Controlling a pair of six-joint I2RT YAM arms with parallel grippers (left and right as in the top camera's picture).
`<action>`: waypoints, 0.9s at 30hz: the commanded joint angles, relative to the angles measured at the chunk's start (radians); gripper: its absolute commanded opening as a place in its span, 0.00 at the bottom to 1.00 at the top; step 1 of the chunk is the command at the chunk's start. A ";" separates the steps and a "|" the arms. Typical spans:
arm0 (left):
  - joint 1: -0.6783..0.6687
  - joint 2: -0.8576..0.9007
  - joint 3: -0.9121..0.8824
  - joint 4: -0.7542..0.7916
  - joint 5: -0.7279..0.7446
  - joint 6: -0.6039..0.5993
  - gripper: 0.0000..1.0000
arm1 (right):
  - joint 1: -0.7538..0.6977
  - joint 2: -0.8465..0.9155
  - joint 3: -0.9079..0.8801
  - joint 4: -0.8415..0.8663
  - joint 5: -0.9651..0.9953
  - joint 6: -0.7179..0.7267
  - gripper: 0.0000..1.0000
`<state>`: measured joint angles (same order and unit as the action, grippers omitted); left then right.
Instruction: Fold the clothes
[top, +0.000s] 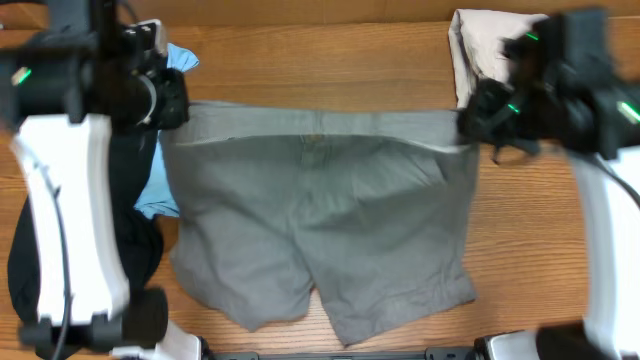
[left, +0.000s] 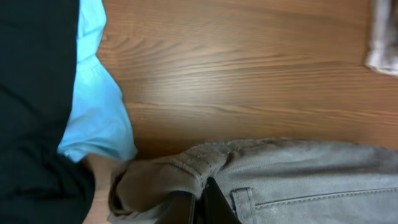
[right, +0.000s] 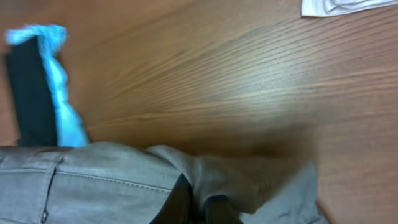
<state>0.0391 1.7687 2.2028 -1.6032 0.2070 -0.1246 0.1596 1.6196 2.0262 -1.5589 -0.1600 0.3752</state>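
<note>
The grey shorts (top: 320, 220) hang spread in the air over the middle of the table, with the legs toward the near edge. Their waistband (top: 320, 125) runs straight between my two grippers. My left gripper (top: 172, 100) is shut on the left waistband corner. In the left wrist view its dark fingers (left: 211, 202) pinch bunched grey cloth (left: 168, 177) beside a belt loop (left: 242, 200). My right gripper (top: 475, 122) is shut on the right corner, and the grey fabric (right: 261, 177) folds over its fingers (right: 180, 202).
A black garment (top: 35, 260) and a light blue cloth (top: 158, 190) lie under my left arm at the table's left. Pale beige shorts (top: 482, 50) sit at the back right. Bare wood (left: 249, 74) stretches beyond the waistband.
</note>
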 joint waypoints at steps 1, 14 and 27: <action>0.017 0.114 -0.034 0.092 -0.181 -0.003 0.04 | -0.031 0.113 -0.031 0.075 0.159 -0.037 0.04; -0.063 0.485 -0.032 0.802 -0.079 -0.003 1.00 | -0.030 0.502 -0.031 0.763 0.155 -0.096 1.00; -0.085 0.426 0.381 0.368 0.020 0.129 1.00 | -0.026 0.326 0.038 0.164 0.006 -0.113 1.00</action>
<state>-0.0273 2.2581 2.4790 -1.1782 0.1967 -0.0864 0.1307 2.0300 2.0270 -1.3357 -0.0914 0.2646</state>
